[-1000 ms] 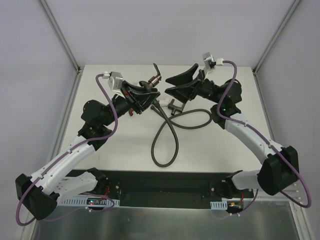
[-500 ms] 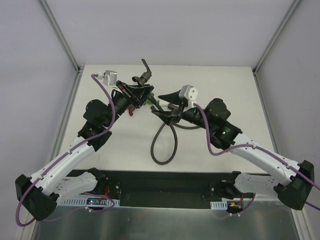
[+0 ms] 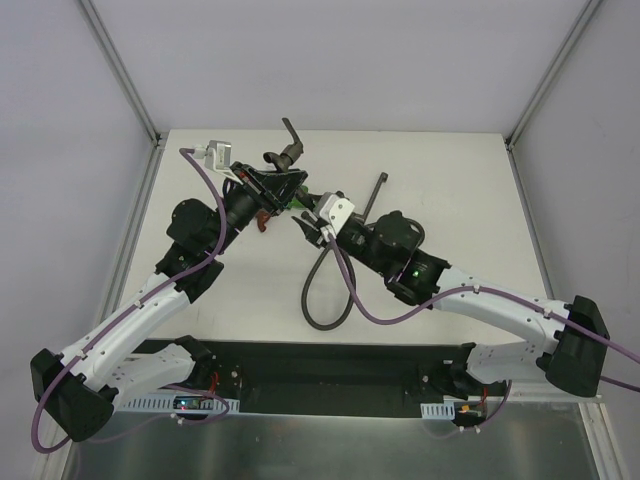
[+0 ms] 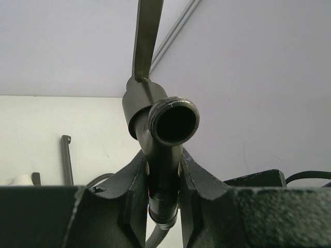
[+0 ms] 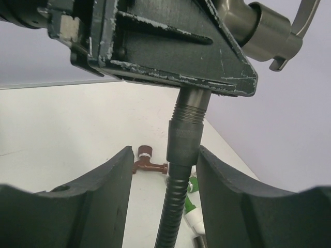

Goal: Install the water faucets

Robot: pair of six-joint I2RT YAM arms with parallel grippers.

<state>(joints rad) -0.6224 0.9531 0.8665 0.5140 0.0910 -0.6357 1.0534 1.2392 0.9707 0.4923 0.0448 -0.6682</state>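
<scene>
Well, left gripper (image 4: 163,160): black jaws with a grainy, pebbled surface, pinching the metal faucet by its lower barrel.
Metal faucet (image 4: 166,129): dull grey-brown and smooth; a round hollow mouth with a thick rolled lip, and a flat lever handle rising straight up in the left wrist view. It is held above the table (image 3: 440,180) at its far middle, not resting on it.
Red faucet (image 5: 147,164): small, reddish-brown plastic with a pale ring at one end, lying flat on the white tabletop.
Hose (image 5: 175,206): dark, finely ribbed and flexible. Its smooth cylindrical coupling sits under the faucet's short threaded neck, and it hangs down from there.
Green faucet (image 5: 191,186): glossy green plastic with a white end below it — mostly hidden behind the hose and the right finger.
Right gripper (image 5: 165,155): thick, matte dark fingers standing apart, one on each side of the hose coupling — a clear gap on one side, very close on the other, contact not discernible.
Dark rod (image 3: 375,197): thin and straight, lying on the table to the right of both grippers.
</scene>
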